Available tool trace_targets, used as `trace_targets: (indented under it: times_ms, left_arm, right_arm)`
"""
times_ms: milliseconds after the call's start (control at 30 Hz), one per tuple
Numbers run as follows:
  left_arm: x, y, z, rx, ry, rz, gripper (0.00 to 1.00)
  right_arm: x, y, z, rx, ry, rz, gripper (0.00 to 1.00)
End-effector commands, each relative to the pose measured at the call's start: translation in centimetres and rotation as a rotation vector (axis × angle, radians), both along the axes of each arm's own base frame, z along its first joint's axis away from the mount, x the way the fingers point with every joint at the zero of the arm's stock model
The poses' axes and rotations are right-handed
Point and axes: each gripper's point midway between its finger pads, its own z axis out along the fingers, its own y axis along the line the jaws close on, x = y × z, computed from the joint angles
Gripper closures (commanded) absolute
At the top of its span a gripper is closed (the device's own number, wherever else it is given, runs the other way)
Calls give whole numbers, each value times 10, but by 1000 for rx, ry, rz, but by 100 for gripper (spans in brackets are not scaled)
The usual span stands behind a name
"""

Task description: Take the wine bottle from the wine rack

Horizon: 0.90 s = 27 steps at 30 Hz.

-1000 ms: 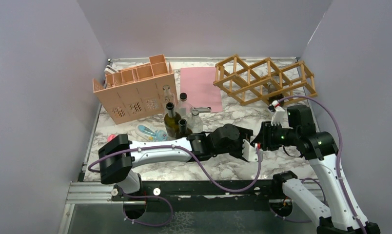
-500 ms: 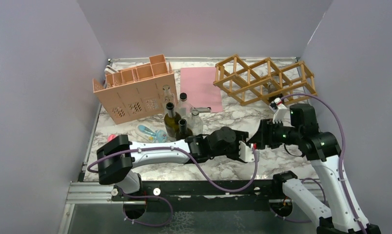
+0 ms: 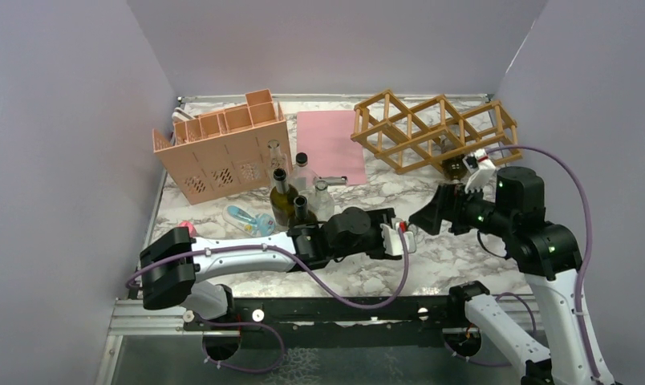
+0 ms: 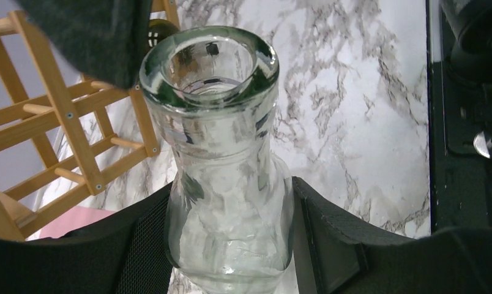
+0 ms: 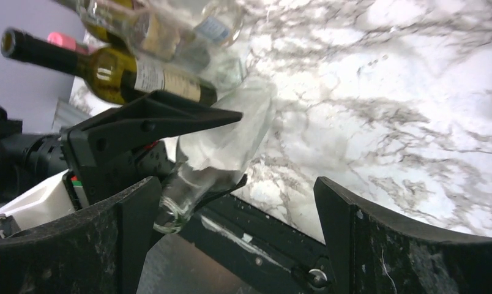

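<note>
- Right gripper (image 3: 425, 215) springs wide open, empty, retreating rightward.
- Left gripper (image 3: 399, 237) clamps clear glass wine bottle (image 4: 225, 184), well off golden-brown wooden lattice wine rack (image 3: 432, 132); handover looks complete.

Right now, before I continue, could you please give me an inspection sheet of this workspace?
Surface: marble table, partly covered by a pink mat.
Job's things: wine rack at far right; clear glass bottle off it.
Clutter: pink perforated box, standing bottles, blue item lying flat.
End effectors: left end effector shut on the clear glass bottle; right end effector open, holding nothing.
Cables: purple cables run along both arms.
Surroundings: lilac walls on three sides.
</note>
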Motion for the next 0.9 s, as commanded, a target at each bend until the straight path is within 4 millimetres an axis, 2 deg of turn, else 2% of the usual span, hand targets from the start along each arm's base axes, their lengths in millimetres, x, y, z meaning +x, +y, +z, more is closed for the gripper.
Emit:
trace_targets:
  times_ms: [0,133,267,533,867]
  left_arm:
    - [12,7,53,-201,15,104,64]
    - [21,20,62,-267,65,202,63]
    - [24,29,70,-342,159,289,64]
    - [22,35,63,-436,298,350,64]
    - [28,50,44,-468,319,424,64]
  right_arm:
    - [19,-19,35,-9,-140,-162,1]
    - [24,-32,55,-3,-212,-257,1]
    - [27,-41,62,-10,-236,-316,1]
    - [27,-36,55,9,-217,-297,1]
    - [23,-38,55,5,-219,-302,1]
